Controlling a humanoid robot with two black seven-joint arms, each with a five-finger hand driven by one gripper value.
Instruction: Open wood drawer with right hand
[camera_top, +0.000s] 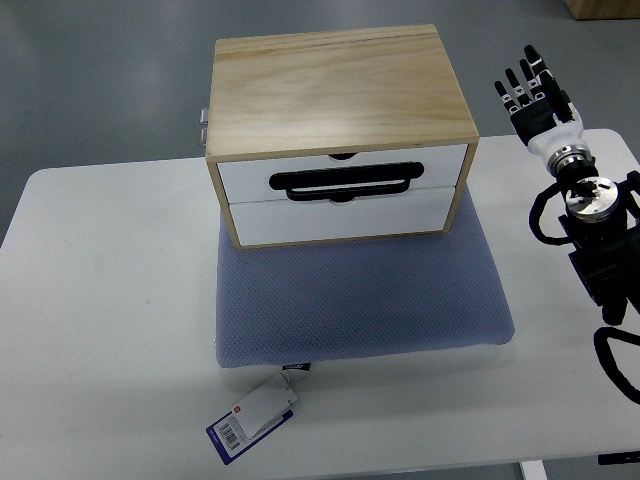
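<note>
A light wood drawer box stands on a blue-grey cushion in the middle of the white table. It has two white drawer fronts, an upper one and a lower one, both closed. A black handle runs across the seam between them. My right hand hovers to the right of the box, apart from it, fingers spread and pointing away, holding nothing. Its black arm comes in along the right edge.
A white and blue tag hangs off the cushion's front edge onto the white table. Grey floor lies beyond the table's far edge. A small metal fitting sticks out at the box's left side.
</note>
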